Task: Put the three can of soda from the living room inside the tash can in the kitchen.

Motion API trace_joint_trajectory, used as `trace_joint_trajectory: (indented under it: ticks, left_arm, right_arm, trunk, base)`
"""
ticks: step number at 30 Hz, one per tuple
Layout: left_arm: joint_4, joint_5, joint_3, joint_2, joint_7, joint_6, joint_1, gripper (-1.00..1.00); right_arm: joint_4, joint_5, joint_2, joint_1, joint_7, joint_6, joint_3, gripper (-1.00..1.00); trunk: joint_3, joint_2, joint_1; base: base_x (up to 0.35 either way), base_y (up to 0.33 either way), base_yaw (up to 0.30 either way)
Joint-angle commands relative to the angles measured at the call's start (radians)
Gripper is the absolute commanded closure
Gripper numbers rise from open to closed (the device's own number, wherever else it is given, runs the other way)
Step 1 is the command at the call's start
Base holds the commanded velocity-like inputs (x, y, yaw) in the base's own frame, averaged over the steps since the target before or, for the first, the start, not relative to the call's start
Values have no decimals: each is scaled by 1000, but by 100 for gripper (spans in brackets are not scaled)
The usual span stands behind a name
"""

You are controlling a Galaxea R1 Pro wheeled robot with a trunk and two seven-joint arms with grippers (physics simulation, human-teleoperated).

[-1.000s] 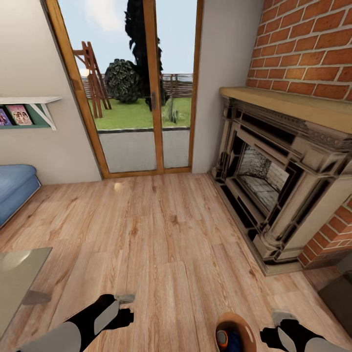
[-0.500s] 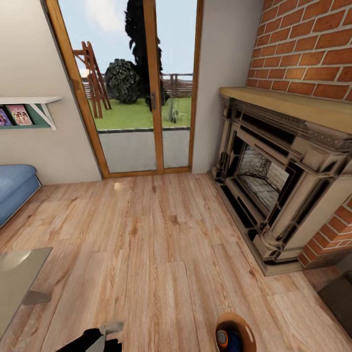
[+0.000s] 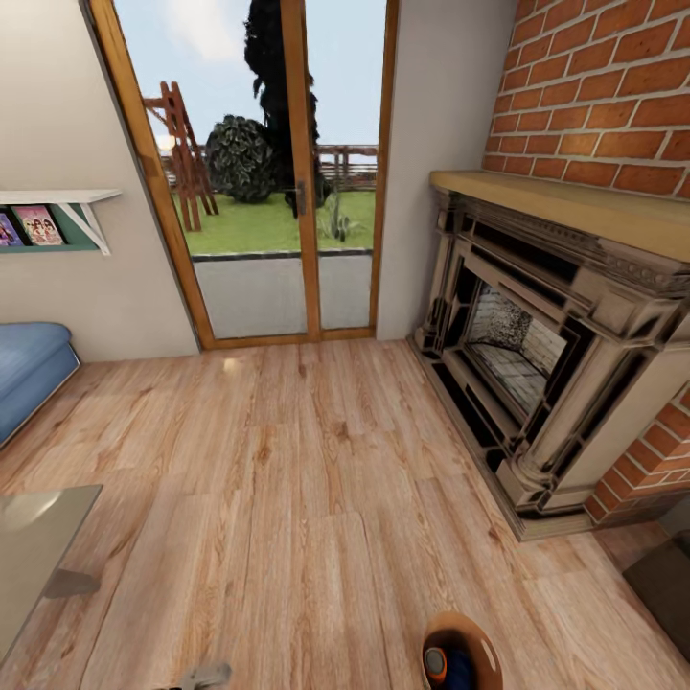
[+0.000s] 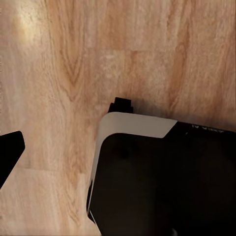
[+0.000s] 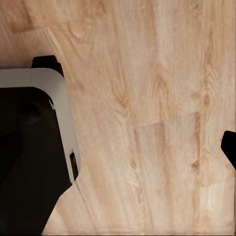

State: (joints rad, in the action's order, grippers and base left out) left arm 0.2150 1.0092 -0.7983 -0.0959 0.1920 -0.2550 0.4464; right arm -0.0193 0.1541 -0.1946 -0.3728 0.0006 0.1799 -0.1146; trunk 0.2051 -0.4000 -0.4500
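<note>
The tash can (image 3: 476, 634), a round bin with a brown inside, stands on the wood floor at the bottom edge of the head view. Inside it I see an orange can of soda (image 3: 436, 661) with a grey top and a dark blue one (image 3: 461, 673) beside it. A grey tip of my left gripper (image 3: 206, 676) pokes in at the bottom edge, left of the bin. In each wrist view one black fingertip (image 4: 10, 151) (image 5: 230, 153) sits far out at the frame edge over bare planks, holding nothing.
I am in the living room. The brick fireplace (image 3: 537, 364) with its dark surround fills the right side, and wood-framed glass doors (image 3: 278, 192) are straight ahead. A blue sofa (image 3: 29, 369) and a glass table corner (image 3: 38, 537) lie left. My own base (image 4: 162, 177) is below both wrists.
Both arms have dropped toward the bottom of the head view: the right arm has gone from it, and just a grey tip of the left stays. The bin and room have not shifted.
</note>
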Motion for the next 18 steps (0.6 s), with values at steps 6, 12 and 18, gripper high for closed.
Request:
trace_joint_trajectory:
  ticks: [6, 12, 18]
  left_arm:
    - [-1, 3, 1, -2, 3, 9, -29, -100]
    - [-1, 3, 1, -3, 3, 11, -55, -100]
    - [-1, 4, 1, 0, 3, 11, -118, -100]
  right_arm:
    - [34, -7, -2, 5, 2, 1, -1, -100]
    - [48, -8, 0, 21, 2, 1, -2, -100]
    - [57, -2, 6, 37, 2, 1, -4, -100]
  trunk:
    - [0, 0, 0]
    - [0, 0, 0]
    - [0, 0, 0]
  base:
    - [0, 0, 0]
    - [0, 0, 0]
    - [0, 0, 0]
